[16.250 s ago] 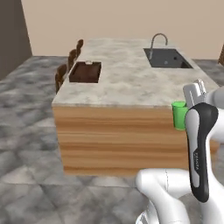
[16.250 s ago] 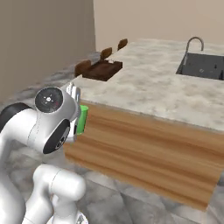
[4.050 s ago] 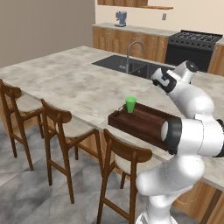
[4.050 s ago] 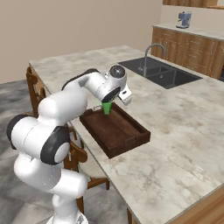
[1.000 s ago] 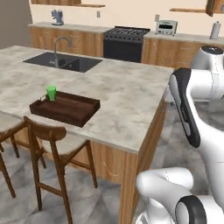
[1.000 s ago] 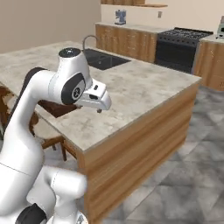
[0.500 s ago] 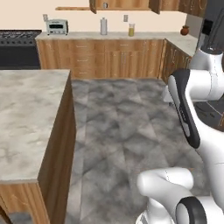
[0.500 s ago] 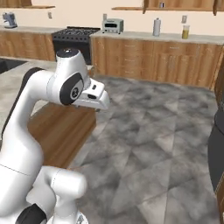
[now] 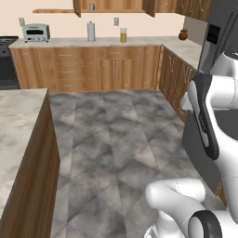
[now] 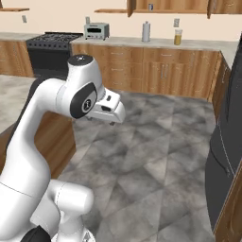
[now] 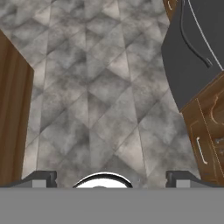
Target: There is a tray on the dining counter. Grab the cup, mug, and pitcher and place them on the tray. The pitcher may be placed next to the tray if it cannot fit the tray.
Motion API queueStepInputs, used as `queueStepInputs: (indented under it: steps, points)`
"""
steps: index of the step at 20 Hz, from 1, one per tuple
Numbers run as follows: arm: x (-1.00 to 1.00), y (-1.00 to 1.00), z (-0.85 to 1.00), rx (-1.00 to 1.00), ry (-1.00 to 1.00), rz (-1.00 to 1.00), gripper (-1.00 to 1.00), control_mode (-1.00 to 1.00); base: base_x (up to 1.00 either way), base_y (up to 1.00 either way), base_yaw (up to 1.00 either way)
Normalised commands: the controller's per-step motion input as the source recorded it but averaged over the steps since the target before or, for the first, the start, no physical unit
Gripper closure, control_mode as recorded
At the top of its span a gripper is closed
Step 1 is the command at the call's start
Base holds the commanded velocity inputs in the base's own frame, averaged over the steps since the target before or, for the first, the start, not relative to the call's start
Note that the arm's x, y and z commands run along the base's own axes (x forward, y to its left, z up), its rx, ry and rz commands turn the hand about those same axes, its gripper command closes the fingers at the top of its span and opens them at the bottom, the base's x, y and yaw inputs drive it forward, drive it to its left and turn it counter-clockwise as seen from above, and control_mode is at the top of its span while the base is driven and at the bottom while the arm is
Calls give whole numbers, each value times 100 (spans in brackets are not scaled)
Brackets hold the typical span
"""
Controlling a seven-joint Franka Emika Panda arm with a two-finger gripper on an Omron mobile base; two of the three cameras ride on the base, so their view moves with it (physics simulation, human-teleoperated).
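Grey stone floor (image 9: pixel 116 139), toaster (image 9: pixel 36 31) and metal canister (image 9: pixel 91 31) on far wooden cabinets (image 9: pixel 93 67), black stove (image 10: pixel 47 52).

Back counter (image 9: pixel 93 42): toaster (image 9: pixel 36 31), grey cylinder (image 9: pixel 91 31), pitcher (image 9: pixel 123 35).

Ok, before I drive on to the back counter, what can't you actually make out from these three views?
- Pitcher: too small in both base views to tell handle side or fill level.
- Grey cylinder beside it: too small for detail.
- Dining counter: cut off by the left edge of the left base view; whatever sits on it is out of frame.
- Gripper: open; tips barely rise at the bottom of the hand view.
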Motion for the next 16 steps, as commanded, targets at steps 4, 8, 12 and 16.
queueStepInputs:
  steps: [4,8,12,16]
  points:
    - [0,0,0,0,0,0,-100,100,100,0,4]
    - [0,0,0,0,0,0,-100,100,100,0,4]
    - [0,0,0,0,0,0,-100,100,100,0,5]
    - [0,0,0,0,0,0,-100,100,100,0,3]
